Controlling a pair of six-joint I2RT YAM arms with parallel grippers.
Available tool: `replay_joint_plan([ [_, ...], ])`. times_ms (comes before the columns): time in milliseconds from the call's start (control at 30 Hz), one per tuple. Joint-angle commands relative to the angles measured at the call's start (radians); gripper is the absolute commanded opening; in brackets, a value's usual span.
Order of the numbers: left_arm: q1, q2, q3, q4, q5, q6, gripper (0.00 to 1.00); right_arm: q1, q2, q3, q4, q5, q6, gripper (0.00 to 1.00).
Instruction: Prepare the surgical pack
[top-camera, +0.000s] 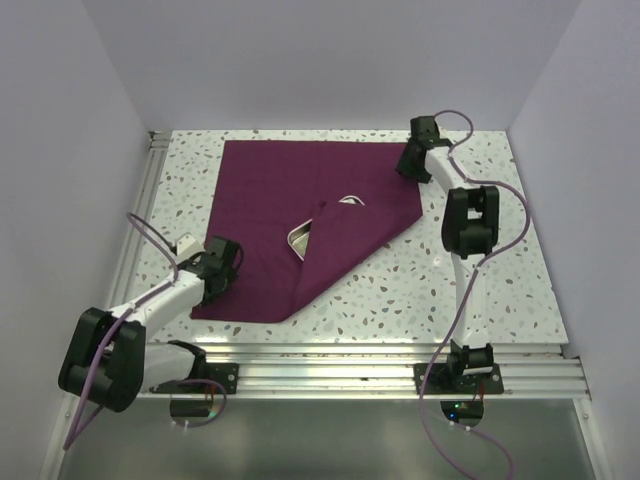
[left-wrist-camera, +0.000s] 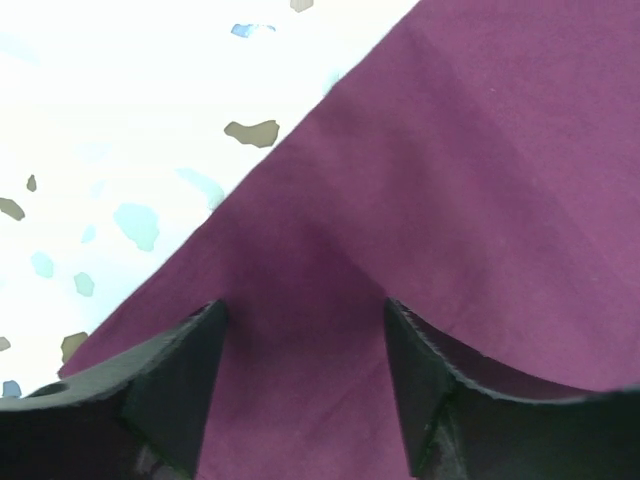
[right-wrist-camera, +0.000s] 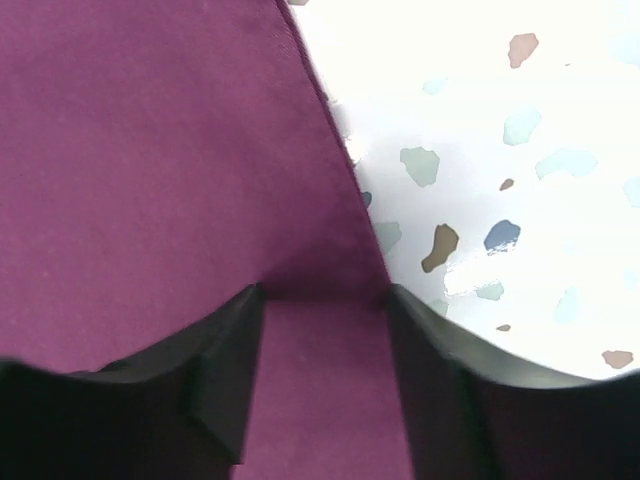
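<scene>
**Clerk:** Item one: surgical pack, a deep plum-purple woven cloth sheet (top-camera: 262, 190). It lay spread on the white speckled table (top-camera: 490, 280). Its near-right corner was folded inward over what looked like a shiny steel tray (top-camera: 300, 238), which was mostly covered.

**Checker:** Pincers?

**Clerk:** The left gripper (left-wrist-camera: 305, 330) stood partly open just inside the sheet's left edge, toward the near corner. Cloth humped between its fingers, but nothing was pinched. The right gripper (right-wrist-camera: 325, 310) was likewise about half open, over the far-right corner, and held nothing.

**Checker:** Handling note?

**Clerk:** Closing both together on the edge alone, one layer only, seemed best. Each corner would then want a slight lift and a carry toward the tray. A taut cloth should stop the existing fold dragging or the tray shifting.
</scene>
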Motion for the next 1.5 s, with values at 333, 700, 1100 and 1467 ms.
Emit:
replay_joint_plan([
  [333, 0.044, 0.090, 0.052, 0.130, -0.020, 0.020, 0.45, -0.002, -0.068, -0.089, -0.026, 0.129, 0.015, 0.00],
  [700, 0.051, 0.330, 0.258, 0.159, -0.028, 0.063, 0.40, -0.095, -0.422, -0.650, 0.074, 0.184, 0.239, 0.00],
  [1100, 0.051, 0.555, 0.519, 0.207, -0.017, 0.173, 0.35, -0.106, -0.805, -1.184, 0.123, 0.250, 0.475, 0.00],
  [1467, 0.053, 0.531, 0.542, 0.148, -0.138, 0.201, 0.56, -0.105, -1.106, -1.286, 0.040, 0.351, 0.485, 0.55],
])
